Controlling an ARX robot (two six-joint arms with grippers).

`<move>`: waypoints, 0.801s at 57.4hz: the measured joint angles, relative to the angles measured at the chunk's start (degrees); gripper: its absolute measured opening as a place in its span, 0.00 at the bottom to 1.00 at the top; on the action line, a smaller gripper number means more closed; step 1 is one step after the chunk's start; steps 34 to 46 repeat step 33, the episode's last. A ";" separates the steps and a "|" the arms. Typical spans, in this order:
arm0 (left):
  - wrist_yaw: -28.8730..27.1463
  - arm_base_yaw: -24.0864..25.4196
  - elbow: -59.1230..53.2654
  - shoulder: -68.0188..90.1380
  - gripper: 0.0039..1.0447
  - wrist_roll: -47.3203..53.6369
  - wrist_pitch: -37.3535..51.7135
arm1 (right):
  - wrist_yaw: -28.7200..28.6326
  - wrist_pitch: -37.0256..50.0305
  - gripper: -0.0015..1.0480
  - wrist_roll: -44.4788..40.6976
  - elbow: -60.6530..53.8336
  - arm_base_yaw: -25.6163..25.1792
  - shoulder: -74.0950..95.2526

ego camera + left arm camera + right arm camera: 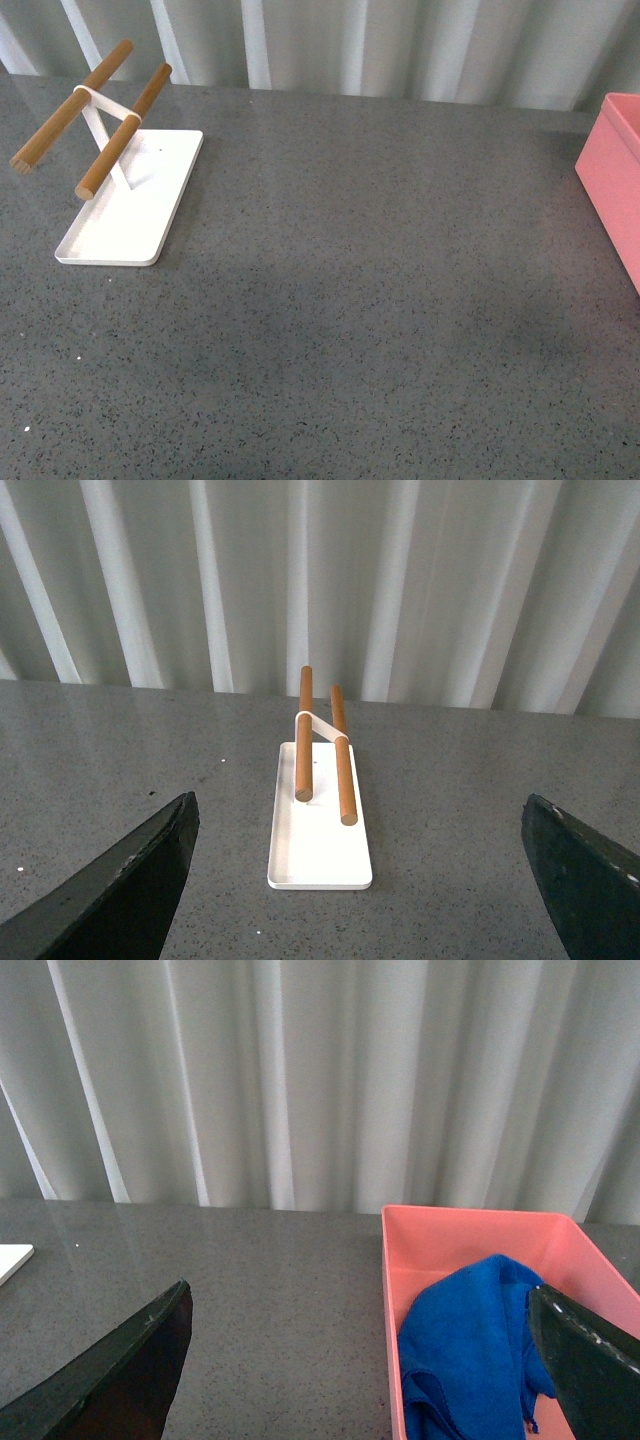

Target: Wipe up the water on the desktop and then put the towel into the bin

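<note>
Towel (470, 1350) lies crumpled inside the bin (440, 1222). We hold both grippers (355, 880) (360, 1360) spread wide and empty above the desktop (380, 300)

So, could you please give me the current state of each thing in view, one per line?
towel: crumpled inside the bin
bin: upright, holding the towel
desktop: no water visible
white tray: flat, wooden rods on a stand on it
wooden rods: bare
left gripper: open, holding nothing
right gripper: open, holding nothing

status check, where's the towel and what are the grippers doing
Left gripper open, empty. Right gripper open, empty. Towel lies crumpled inside the bin. Desktop shows no water; nothing in the way.
</note>
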 joint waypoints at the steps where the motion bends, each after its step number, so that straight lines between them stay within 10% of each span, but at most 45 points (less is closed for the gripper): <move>1: 0.00 0.00 0.00 0.00 0.94 0.00 0.00 | 0.02 0.00 0.93 0.00 -0.02 0.00 0.00; 46: 0.00 0.00 0.00 0.00 0.94 0.00 0.00 | 0.00 0.00 0.93 -0.02 -0.02 0.00 0.00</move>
